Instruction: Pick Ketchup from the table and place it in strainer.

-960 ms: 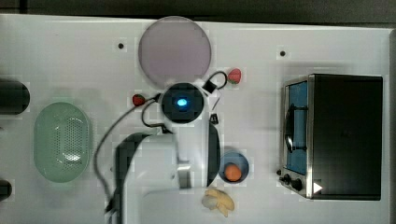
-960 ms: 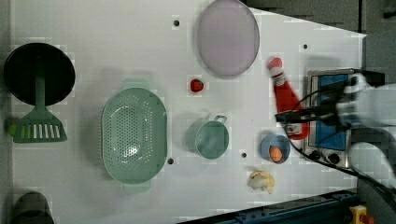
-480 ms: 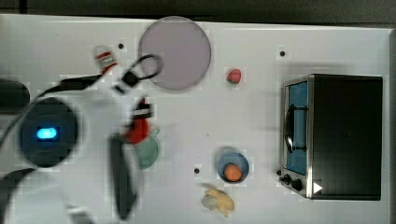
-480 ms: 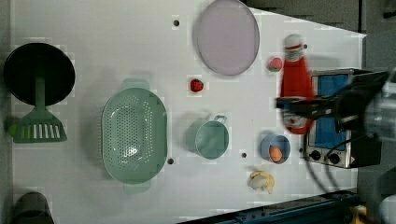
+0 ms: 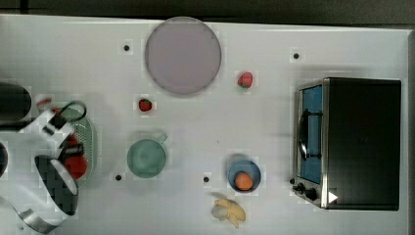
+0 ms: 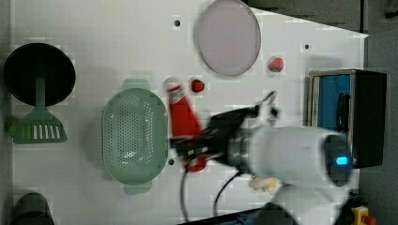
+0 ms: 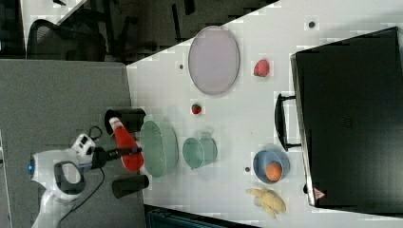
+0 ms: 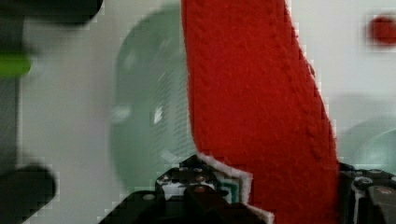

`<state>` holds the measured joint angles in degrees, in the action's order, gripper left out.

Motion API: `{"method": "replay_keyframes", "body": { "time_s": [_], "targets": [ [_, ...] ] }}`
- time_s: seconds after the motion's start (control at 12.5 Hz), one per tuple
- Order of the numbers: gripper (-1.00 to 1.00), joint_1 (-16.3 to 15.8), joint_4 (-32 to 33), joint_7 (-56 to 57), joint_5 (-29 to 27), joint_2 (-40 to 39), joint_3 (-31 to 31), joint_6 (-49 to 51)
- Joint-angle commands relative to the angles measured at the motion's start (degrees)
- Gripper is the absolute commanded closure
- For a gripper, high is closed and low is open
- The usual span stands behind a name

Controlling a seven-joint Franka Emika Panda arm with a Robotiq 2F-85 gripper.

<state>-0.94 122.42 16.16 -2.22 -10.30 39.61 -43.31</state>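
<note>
Red Ketchup (image 6: 184,123), white cap: clamped in the hand (image 6: 193,146), held off the tabletop (image 6: 117,42). Position: just beside the mint strainer (image 6: 134,136) in the left view.

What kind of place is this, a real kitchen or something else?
Probably a lab set up as a mock kitchen: a white table carries a toaster oven, a strainer, a mug and a banana, and office chairs stand nearby.

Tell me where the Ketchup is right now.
In the left view, the Ketchup is held in the end effector, beside the strainer's right rim, with a small strawberry near its cap.
</note>
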Motion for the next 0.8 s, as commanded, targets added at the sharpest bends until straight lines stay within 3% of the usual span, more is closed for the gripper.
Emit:
{"method": "replay_keyframes", "body": {
  "time_s": [0.08,0.56,0.64,0.8],
  "targets": [
    [-0.25,-1.2,-0.7,-8.8,-0.2,-3.4,0.3,-4.8],
    [-0.25,-4.8,-0.4,-16.8,6.0,-15.0,0.1,-14.3],
    [-0.33,-4.9,-0.4,-18.0,7.2,-15.6,0.0,-14.3],
    [-0.75,-5.0,0.1,-18.1,9.8,-15.7,-0.6,-14.3]
  ]
}}
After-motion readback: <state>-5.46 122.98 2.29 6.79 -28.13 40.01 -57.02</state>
